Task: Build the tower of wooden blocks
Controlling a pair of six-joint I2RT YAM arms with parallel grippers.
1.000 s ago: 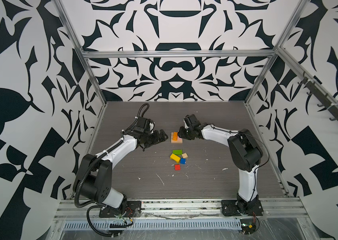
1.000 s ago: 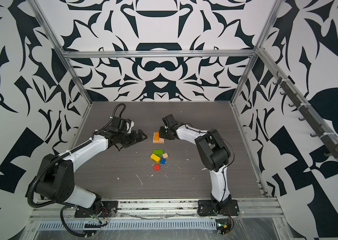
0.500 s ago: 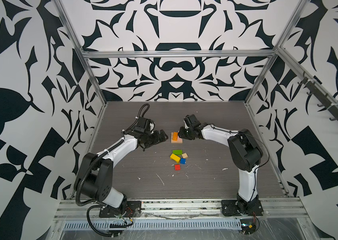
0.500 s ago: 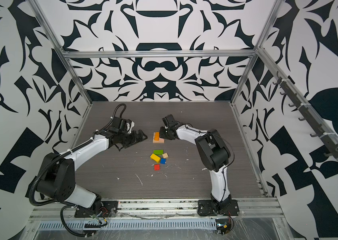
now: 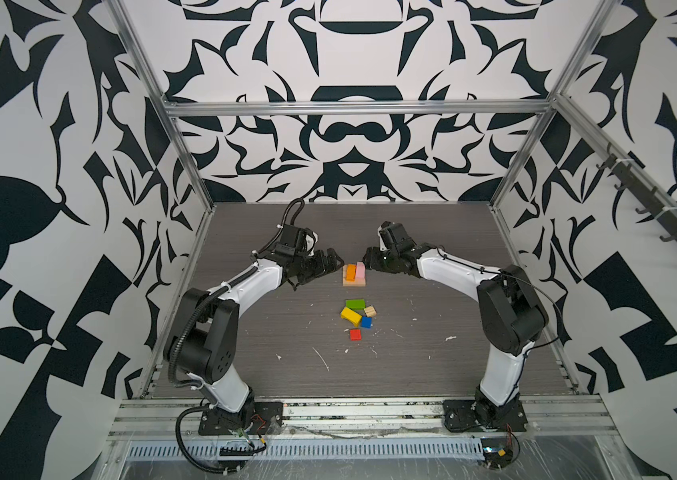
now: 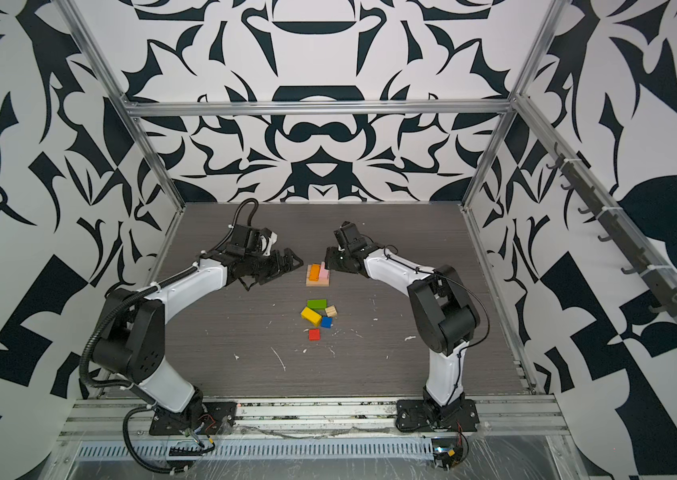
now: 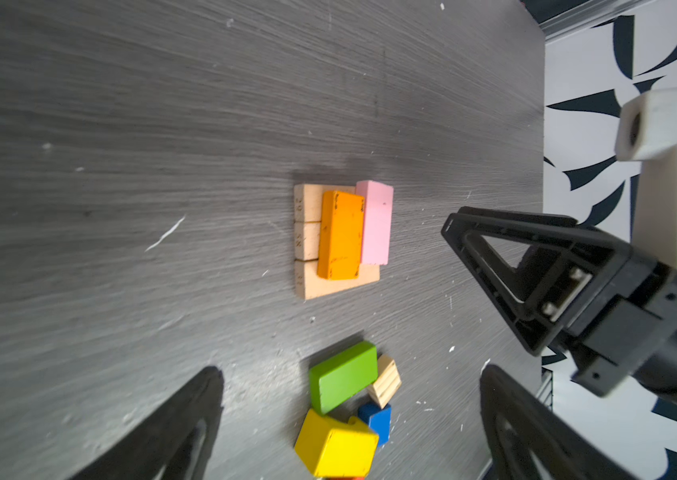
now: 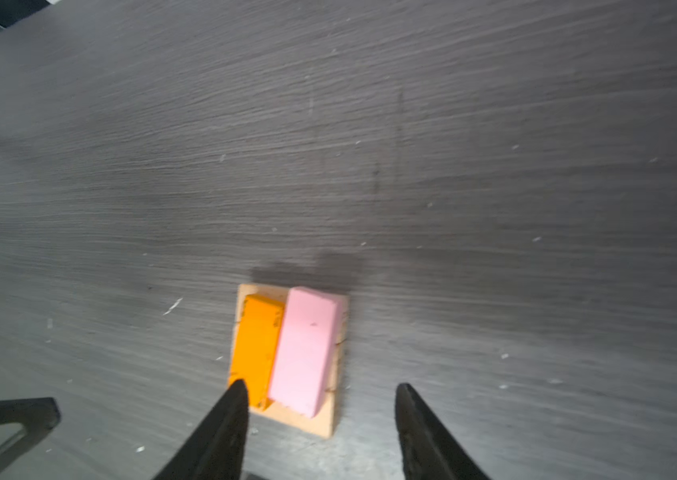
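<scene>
The tower stands as three tan bars [image 7: 307, 241] laid side by side, with an orange block [image 8: 255, 345] and a pink block [image 8: 305, 353] lying flat on them; both top views show it mid-table [image 5: 354, 281] [image 6: 318, 281]. My right gripper [image 8: 320, 388] is open just off the pink block's near end, its fingers clear of it [image 5: 368, 262]. My left gripper [image 5: 334, 266] hangs wide open and empty left of the tower. Loose wood blocks lie nearer the front: green [image 7: 343, 380], yellow [image 7: 334, 449], blue [image 7: 376, 419], a plain cube [image 7: 386, 380] and red [image 5: 355, 334].
The dark wood-grain tabletop [image 5: 278, 328] carries white scuffs and specks. Patterned walls and metal frame posts [image 5: 507, 178] close the cell in on three sides. The right gripper's black finger [image 7: 495, 249] shows in the left wrist view beside the tower.
My right gripper's jaws have spread apart, leaving the pink block lying beside the orange one on the tan bars. The left gripper has edged slightly toward the tower, still open.
</scene>
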